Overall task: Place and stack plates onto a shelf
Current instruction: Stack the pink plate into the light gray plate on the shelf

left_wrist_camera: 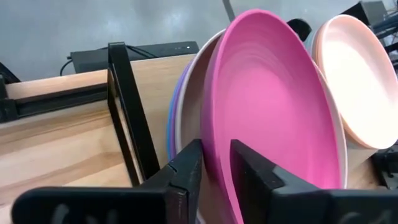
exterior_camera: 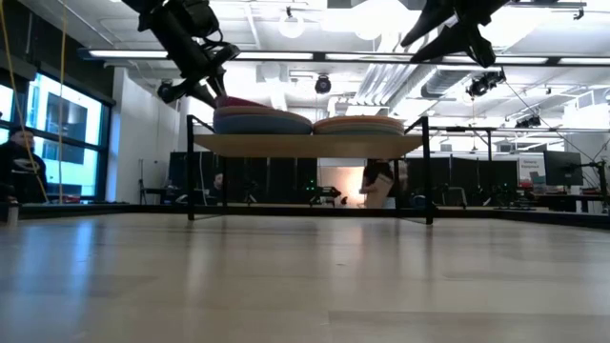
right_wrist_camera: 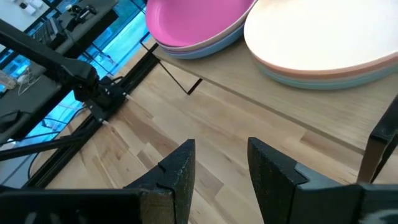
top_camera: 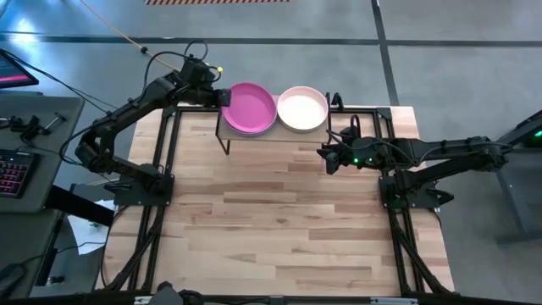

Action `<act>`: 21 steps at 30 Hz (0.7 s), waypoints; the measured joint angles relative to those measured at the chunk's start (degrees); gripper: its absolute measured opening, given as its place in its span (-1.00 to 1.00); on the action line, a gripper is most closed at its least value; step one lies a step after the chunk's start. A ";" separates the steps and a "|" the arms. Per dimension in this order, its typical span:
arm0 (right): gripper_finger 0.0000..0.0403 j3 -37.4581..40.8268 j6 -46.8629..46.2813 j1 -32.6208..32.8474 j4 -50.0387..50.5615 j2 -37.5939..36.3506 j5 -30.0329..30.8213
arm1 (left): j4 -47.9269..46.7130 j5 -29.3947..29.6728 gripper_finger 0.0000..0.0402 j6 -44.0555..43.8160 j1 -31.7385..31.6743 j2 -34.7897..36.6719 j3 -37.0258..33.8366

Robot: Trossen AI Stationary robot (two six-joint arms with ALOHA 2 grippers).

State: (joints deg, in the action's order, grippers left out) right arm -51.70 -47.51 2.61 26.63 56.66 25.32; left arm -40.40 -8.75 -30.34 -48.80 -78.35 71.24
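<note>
The shelf (top_camera: 284,135) stands at the table's far edge and carries two stacks of plates. The left stack (exterior_camera: 262,122) is topped by the magenta plate (top_camera: 252,107), with pale pink, purple and blue rims showing beneath it. The right stack (exterior_camera: 360,125) is topped by the cream plate (top_camera: 302,108). My left gripper (top_camera: 223,96) is at the magenta plate's left edge and shut on it. My right gripper (top_camera: 325,157) hangs open and empty above the table, just in front of the shelf's right end. My left gripper holds the magenta plate by its left rim (left_wrist_camera: 217,163), one finger inside the bowl (left_wrist_camera: 252,177) and one under the outside (left_wrist_camera: 186,171). The fingers come from the table's left, slanting down. The plate's far part lies on the stack; its held edge (exterior_camera: 229,100) looks slightly raised.
The shelf's black legs (top_camera: 224,140) stand on the tabletop. Both arms' black base frames (top_camera: 157,182) (top_camera: 398,191) flank the table's sides. Bare wooden tabletop (top_camera: 279,220) lies in front of the shelf. A person (exterior_camera: 381,186) shows in the room beyond.
</note>
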 joint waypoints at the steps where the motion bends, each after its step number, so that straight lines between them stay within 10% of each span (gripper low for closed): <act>1: -0.36 0.00 0.00 0.00 0.15 0.00 0.00 | -0.14 -0.02 -0.63 -0.01 0.00 0.00 0.00; 21: -0.36 -0.02 0.02 0.00 1.05 0.01 -0.72 | 1.13 -6.96 -0.47 -1.31 -1.16 0.37 0.00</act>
State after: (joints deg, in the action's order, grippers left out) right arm -51.72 -47.48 2.61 27.68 56.67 24.60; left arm -39.27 -15.71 -31.65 -49.96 -77.97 71.24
